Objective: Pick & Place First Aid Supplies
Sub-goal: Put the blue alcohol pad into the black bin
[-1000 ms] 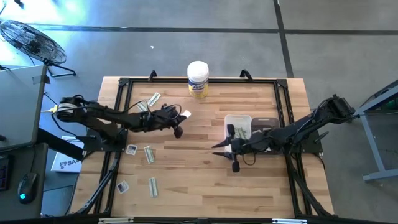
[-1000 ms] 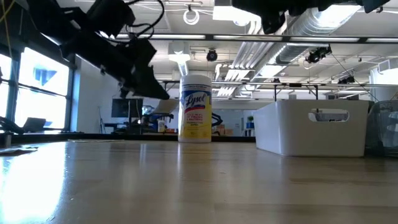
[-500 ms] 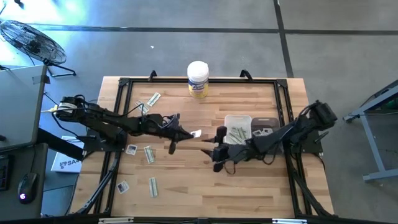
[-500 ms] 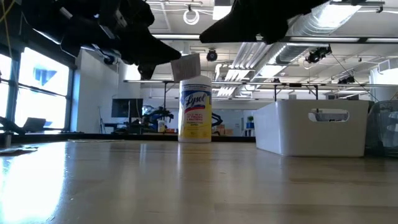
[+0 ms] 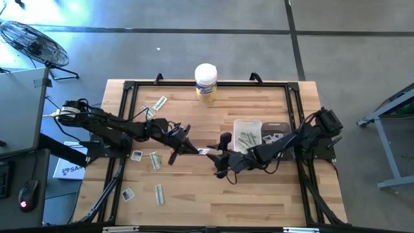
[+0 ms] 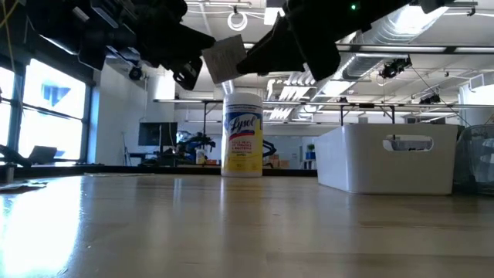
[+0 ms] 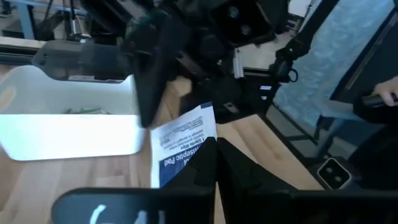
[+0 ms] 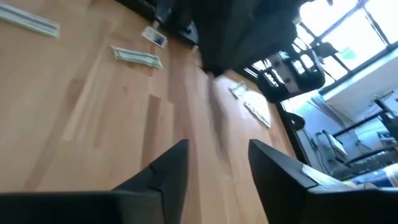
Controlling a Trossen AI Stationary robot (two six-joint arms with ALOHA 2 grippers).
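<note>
Wooden desk [image 5: 194, 188], seen from above, listed from its left side across. Loose first aid supplies at the left: one small white square packet [image 5: 127, 193] near the front-left corner; one pale green-white strip [image 5: 159, 193] just beside it; a second square packet [image 5: 136, 155] and a second strip [image 5: 155, 160] farther back, near each other; two more strips [image 5: 160, 102] near the back edge. Left arm reaches from the desk's left side toward the middle; left pincer [image 5: 183, 146] is clamped on a small white packet with blue print [image 7: 183, 143], carried in the air above the middle of the desk; in the low view the same packet [image 6: 222, 59] sits well above the surface. Tall white canister with a yellow label [image 5: 206, 83] stands upright at the back edge, centre. Right pincer [image 5: 223, 158] hangs over the desk just right of the held packet, its two fingers [image 8: 163, 171] spread apart with the end of the packet between them. White bin [image 5: 255, 123] stands right of centre, several green-white strips [image 5: 247, 138] lying inside. Right arm runs on to the desk's right edge.
</note>
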